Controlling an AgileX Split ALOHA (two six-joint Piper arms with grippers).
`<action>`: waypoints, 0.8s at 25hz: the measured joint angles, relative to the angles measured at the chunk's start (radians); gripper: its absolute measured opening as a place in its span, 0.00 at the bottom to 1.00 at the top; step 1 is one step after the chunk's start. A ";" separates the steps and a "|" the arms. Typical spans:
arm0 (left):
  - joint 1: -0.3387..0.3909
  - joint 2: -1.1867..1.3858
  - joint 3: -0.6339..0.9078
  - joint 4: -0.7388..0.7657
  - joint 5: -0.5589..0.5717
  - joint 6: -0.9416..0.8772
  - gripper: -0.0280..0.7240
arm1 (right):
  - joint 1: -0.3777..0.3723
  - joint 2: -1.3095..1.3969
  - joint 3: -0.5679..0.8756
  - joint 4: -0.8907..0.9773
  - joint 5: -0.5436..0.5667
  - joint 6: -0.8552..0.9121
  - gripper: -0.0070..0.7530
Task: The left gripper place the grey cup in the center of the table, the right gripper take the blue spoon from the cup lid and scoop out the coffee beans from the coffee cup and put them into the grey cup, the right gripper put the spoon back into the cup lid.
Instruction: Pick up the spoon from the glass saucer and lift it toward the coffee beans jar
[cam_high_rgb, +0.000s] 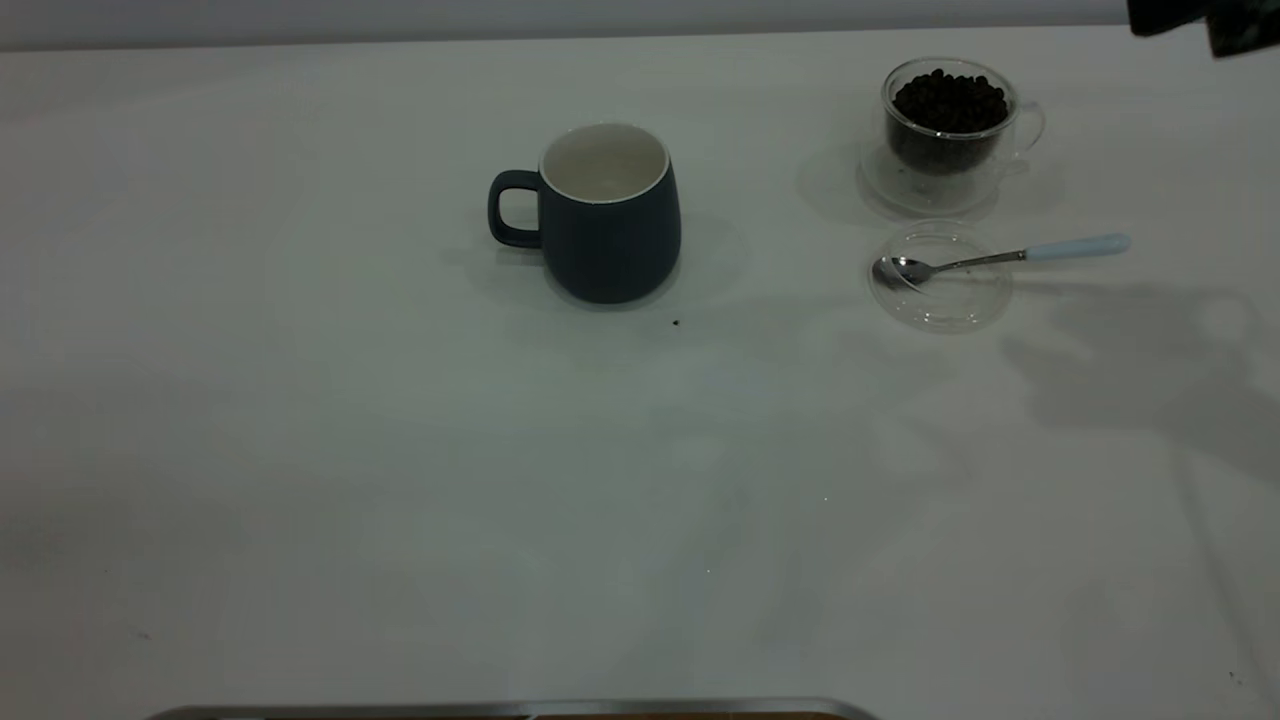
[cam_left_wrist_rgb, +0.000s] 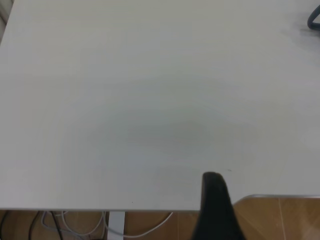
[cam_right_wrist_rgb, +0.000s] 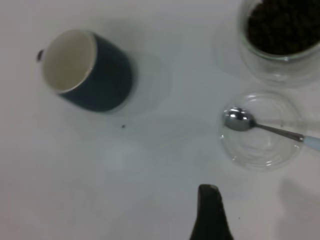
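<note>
A white surface (cam_high_rgb: 300, 450) carries a dark grey cup (cam_high_rgb: 608, 212), standing upright near its middle. The cup has a pale inside that looks empty, and its handle points away from the other items. One tiny dark speck (cam_high_rgb: 676, 323), possibly a coffee bean, lies on the surface just beside the cup's base.

Well apart from the grey cup, toward the right arm's side, stands a clear glass coffee cup (cam_high_rgb: 950, 128) filled with dark coffee beans (cam_high_rgb: 948, 100). Just beside the coffee cup, nearer the camera, lies a clear round cup lid (cam_high_rgb: 940, 280). A spoon (cam_high_rgb: 1000, 258) with a pale blue handle rests in it: the metal bowl sits inside the lid, and the handle sticks out over the rim, pointing away from the grey cup.

The right gripper (cam_right_wrist_rgb: 210, 212) hovers above the surface, beyond the lid from the grey cup, touching nothing. Only one dark finger shows, so whether its jaws are open or closed cannot be told.

The left gripper (cam_left_wrist_rgb: 216, 207) hangs over a bare edge of the surface, far from the grey cup. Its jaws likewise cannot be judged.
</note>
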 joint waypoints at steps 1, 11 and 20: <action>0.000 0.000 0.000 0.000 0.000 0.000 0.82 | -0.023 0.046 -0.026 0.002 0.026 0.012 0.79; 0.000 0.000 0.000 0.000 0.000 0.000 0.82 | -0.173 0.435 -0.319 -0.048 0.226 0.045 0.79; 0.000 0.000 0.000 0.000 0.000 0.000 0.82 | -0.264 0.680 -0.515 -0.088 0.383 0.063 0.79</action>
